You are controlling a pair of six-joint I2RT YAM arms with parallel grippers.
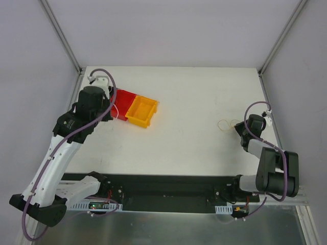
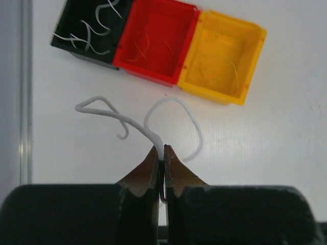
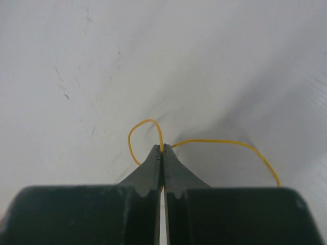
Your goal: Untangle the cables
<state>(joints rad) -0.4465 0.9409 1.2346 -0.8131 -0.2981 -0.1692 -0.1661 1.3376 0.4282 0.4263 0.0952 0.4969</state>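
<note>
**Each arm grips one thin cable, at opposite sides of the bench**

The left jaws are closed almost fully. Between their tips they pinch the white cable (image 2: 170,99), which goes away from the tips toward 12 o'clock in two curly branches: one bends to 10 o'clock, the other makes an arch toward 1 o'clock. Behind it, at 12 o'clock in the left wrist view, three bins stand in a row with walls touching: the black bin (image 2: 69,25), the red bin (image 2: 148,71) and the yellow bin (image 2: 214,92). Each one contains a few thin strands. The cable ends near the bins and does not touch them.

From above, the left arm reaches to the 10 o'clock corner of the bench (image 1: 194,102) and covers the black bin. The bench edge and a frame post are just beside it at 9 o'clock.

The right jaws are closed as well, on the orange-yellow cable (image 3: 219,141). One small loop of it stands at 11 o'clock of the tips, and a long arc goes to 3 o'clock. In the top view this cable (image 1: 225,124) lies near the 3 o'clock edge of the bench. A wide part of white bench separates it from the yellow bin.
</note>
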